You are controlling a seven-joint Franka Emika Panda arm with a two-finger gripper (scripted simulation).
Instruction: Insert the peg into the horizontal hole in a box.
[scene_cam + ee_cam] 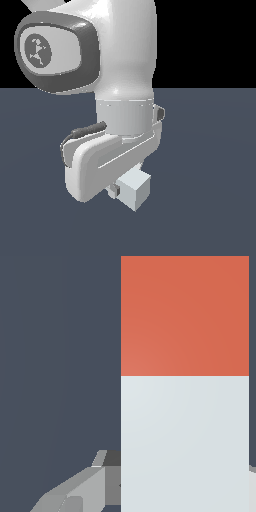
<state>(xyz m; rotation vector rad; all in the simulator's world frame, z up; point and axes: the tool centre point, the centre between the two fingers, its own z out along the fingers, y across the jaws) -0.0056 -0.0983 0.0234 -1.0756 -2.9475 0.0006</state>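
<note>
The peg [185, 381] fills much of the wrist view: a square-sectioned bar, its red-orange end running out away from the camera and its pale grey-white length coming back toward the gripper [185, 491]. In the exterior view we see only a pale square end of the peg [135, 192] poking out under the hand, above the dark floor [210, 200]. We cannot say from these views whether it rests on that floor or is lifted clear of it.

One grey finger [85, 486] shows right beside the pale section, and a sliver of another shows at the far side of the bar. So the fingers stand either side of the pale part — but whether they are pressed onto it or merely straddling it, we cannot tell, since the contact faces are hidden behind the bar.

We judge the peg to be stiff and light, with flat smooth faces that suit parallel fingers well. The danger with a long bar is that it may pivot in the grasp if held far from its middle. Taking it on the pale length, on two opposite flats, leaves the red-orange end free to lead.

Neither the box nor its hole appears in either view, so we cannot judge alignment.
</note>
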